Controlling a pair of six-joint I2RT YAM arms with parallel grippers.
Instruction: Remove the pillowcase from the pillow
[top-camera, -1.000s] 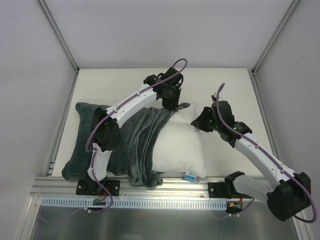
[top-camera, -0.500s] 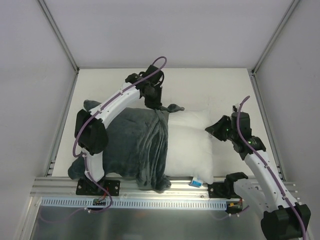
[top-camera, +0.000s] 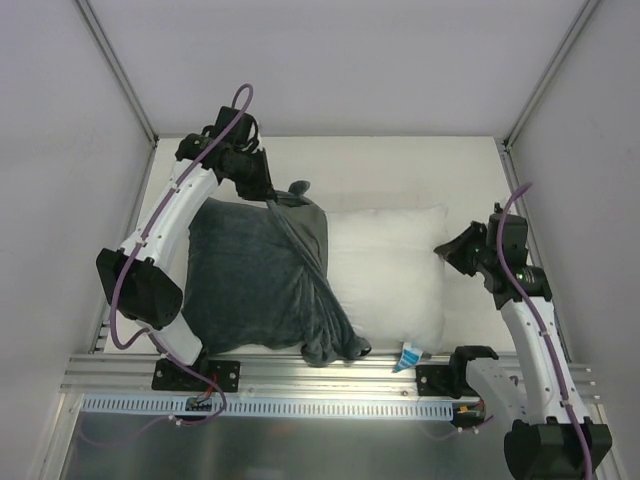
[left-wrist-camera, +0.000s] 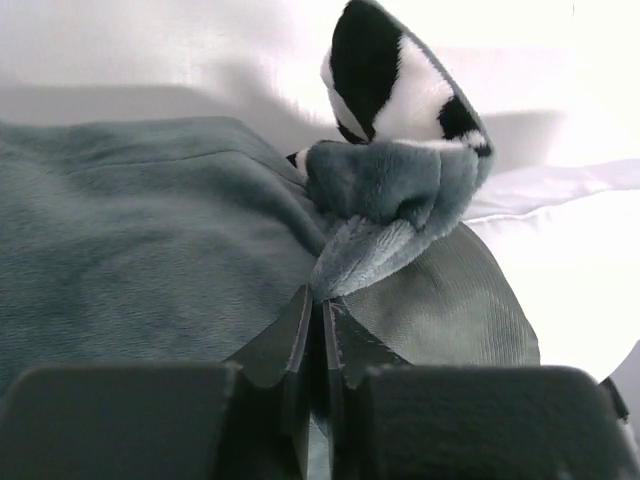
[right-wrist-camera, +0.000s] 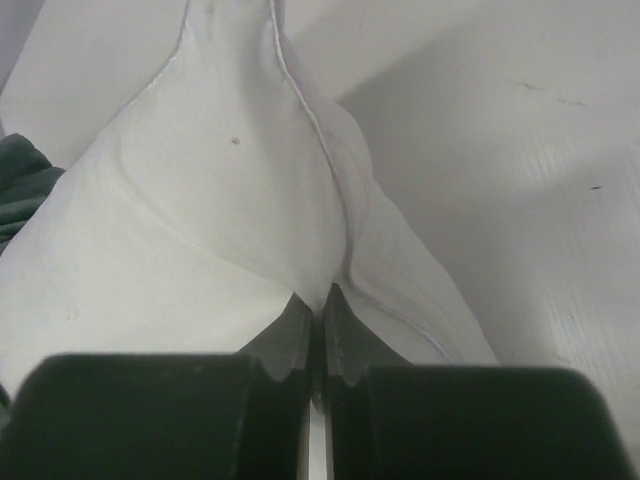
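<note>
The dark grey-teal pillowcase (top-camera: 250, 275) lies on the left half of the table, still over the left end of the white pillow (top-camera: 390, 270). My left gripper (top-camera: 272, 192) is shut on the pillowcase's far edge, where a zebra-striped fold (left-wrist-camera: 395, 75) turns out. In the left wrist view the plush fabric (left-wrist-camera: 140, 250) is bunched at the left gripper (left-wrist-camera: 318, 300). My right gripper (top-camera: 455, 250) is shut on the pillow's right edge; the right wrist view shows white fabric (right-wrist-camera: 220, 210) pinched at the right gripper (right-wrist-camera: 320, 300). A small blue tag (top-camera: 410, 355) hangs at the pillow's near corner.
The aluminium rail (top-camera: 330, 385) with both arm bases runs along the near edge. Grey enclosure walls with metal posts (top-camera: 120, 75) close in the left, right and back. Bare tabletop (top-camera: 400, 170) shows behind the pillow.
My left gripper has pulled the pillowcase left and back, baring more of the pillow. My right gripper has drawn the pillow's right edge to the right.
</note>
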